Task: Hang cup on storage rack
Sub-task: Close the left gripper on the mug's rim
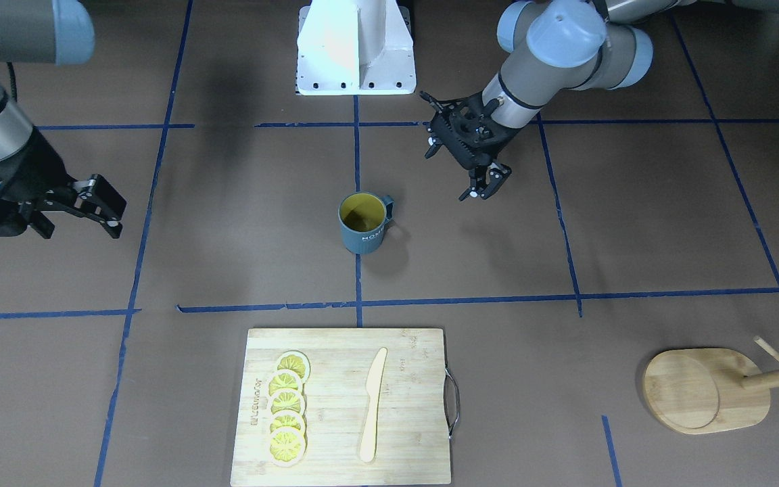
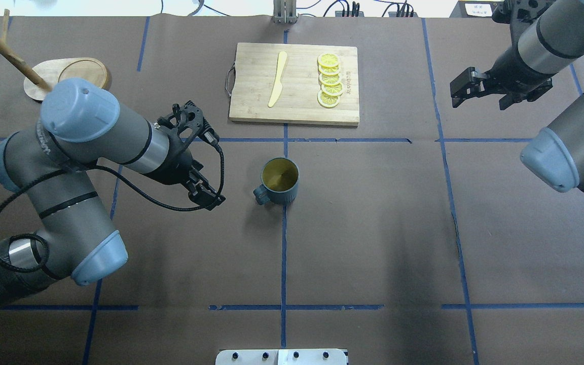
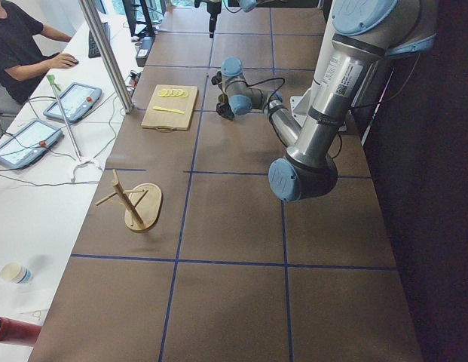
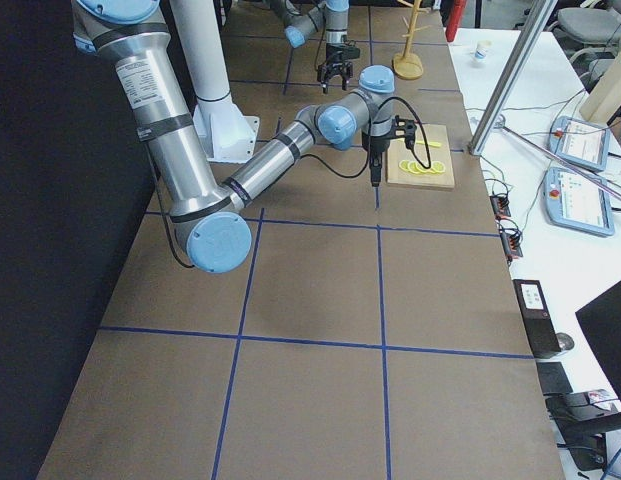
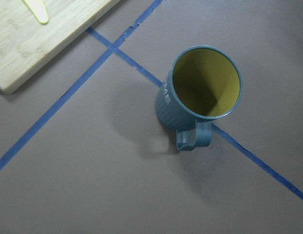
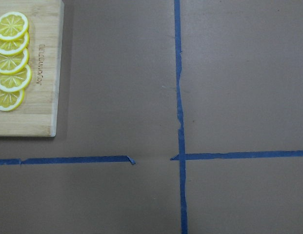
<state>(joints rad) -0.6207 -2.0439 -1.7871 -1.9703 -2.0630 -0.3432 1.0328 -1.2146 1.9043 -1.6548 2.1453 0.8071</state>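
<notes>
The cup, dark grey-blue with a yellow inside, stands upright on a blue tape line mid-table. Its handle points toward my left arm. My left gripper hovers beside the cup on the handle side, open and holding nothing. Off at the other side of the table, my right gripper is open with nothing in it. The storage rack, a bamboo stand with an oval base and angled pegs, sits at the far corner on my left side.
A bamboo cutting board with lemon slices and a wooden knife lies beyond the cup. The robot base is at the near edge. A person sits at a side desk with tablets.
</notes>
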